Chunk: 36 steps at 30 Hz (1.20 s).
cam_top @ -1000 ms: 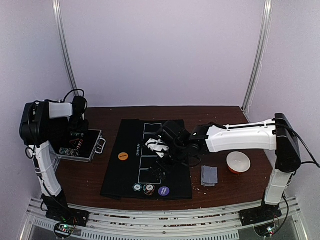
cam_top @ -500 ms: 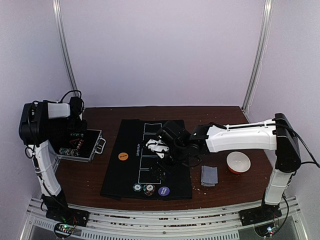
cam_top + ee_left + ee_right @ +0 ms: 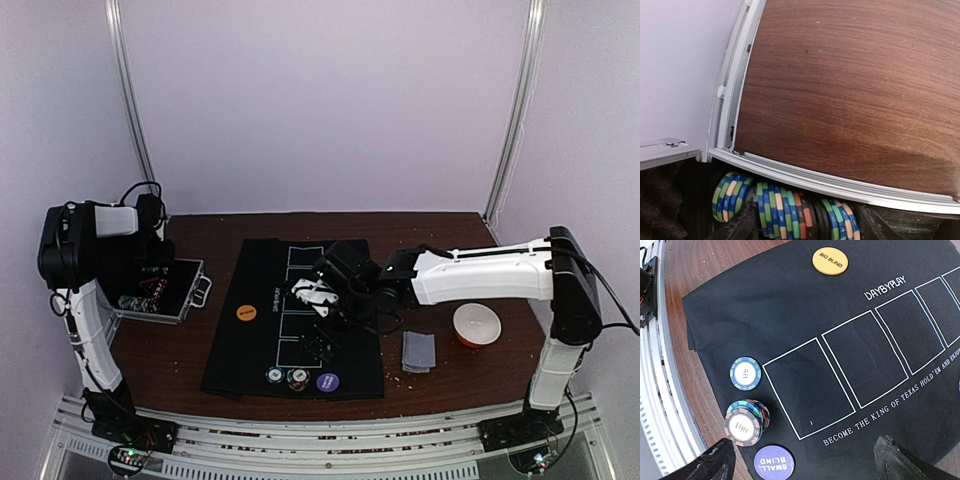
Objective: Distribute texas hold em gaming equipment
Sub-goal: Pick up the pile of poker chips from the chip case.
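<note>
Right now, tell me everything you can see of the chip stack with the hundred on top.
The chip stack is a short upright pile of round, plastic-looking poker chips, slightly staggered. The top chip has a white face printed 100 and a dark rim with pale and orange blocks; green and blue striped edges show below. It stands on the black mat near its edge, between the 50 chip, apart, and the purple SMALL BLIND disc, close by. Nothing else touches it.
</note>
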{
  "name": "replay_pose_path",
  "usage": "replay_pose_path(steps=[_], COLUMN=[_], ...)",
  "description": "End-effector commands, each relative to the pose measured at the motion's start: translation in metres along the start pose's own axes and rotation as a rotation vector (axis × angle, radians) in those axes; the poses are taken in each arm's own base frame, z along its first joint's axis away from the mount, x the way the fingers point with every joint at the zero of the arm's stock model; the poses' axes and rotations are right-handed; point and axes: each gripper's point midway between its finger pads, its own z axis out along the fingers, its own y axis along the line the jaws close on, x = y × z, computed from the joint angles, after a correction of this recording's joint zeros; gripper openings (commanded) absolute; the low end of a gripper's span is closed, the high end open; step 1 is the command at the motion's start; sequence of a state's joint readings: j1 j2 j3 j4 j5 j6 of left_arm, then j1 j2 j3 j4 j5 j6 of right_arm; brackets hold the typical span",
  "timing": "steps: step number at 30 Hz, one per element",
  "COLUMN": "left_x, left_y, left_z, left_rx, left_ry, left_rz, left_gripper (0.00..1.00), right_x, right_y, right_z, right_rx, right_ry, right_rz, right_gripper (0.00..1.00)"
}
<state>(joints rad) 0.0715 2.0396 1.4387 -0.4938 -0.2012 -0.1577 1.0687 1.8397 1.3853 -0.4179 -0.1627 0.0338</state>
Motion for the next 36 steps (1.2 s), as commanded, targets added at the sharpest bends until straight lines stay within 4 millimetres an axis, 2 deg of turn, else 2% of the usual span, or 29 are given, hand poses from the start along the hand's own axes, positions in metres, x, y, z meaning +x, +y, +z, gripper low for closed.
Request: replay_pose_path(steps=[1,5,10,12,15,20,29,34,36], left_x=[0.005,0.006,0.013,0.014,0.01,0.003,-0.018,-0.026,-0.032], left_y=[0.019,0.023,0.021,0.019,0.016,0.009,0.015,0.012,0.006], left_z=[0.018,0.019,0.026,0.027,0.024,0.01,-0.038,-0.075,-0.096], left_rx=[-0.042,-0.054,-0.051,-0.044,-0.02,0.034,0.055,0.111,0.158], left_ry=[0.031,0.034,0.057,0.057,0.047,0.018,-0.053,-0.097,-0.13], left_rz=[-0.035,-0.037,-0.03,-0.03,-0.029,-0.033,-0.084,-0.13,-0.142], left_gripper=[0.63,0.56,0.55,0.5,0.35,0.0,0.0,0.0,0.0], right_x=[0.006,0.005,0.004,0.003,0.004,0.004,-0.005,-0.012,-0.016], right_y=[-0.001,-0.001,-0.002,-0.002,-0.002,-0.002,-0.002,-0.004,-0.005], right_z=[0.001,0.001,0.001,0.0,-0.001,-0.001,-0.008,-0.013,-0.016], right_rx=[-0.002,-0.003,-0.002,-0.001,-0.001,0.002,0.007,0.021,0.026], right_ry=[0.021,0.019,0.017,0.015,0.015,0.016,-0.009,-0.027,-0.039], right_rz=[0.018,0.02,0.022,0.021,0.022,0.025,0.025,0.024,0.023], right_gripper=[1.0,1.0,0.99,1.0,1.0,0.99,0.99,0.99,0.99])
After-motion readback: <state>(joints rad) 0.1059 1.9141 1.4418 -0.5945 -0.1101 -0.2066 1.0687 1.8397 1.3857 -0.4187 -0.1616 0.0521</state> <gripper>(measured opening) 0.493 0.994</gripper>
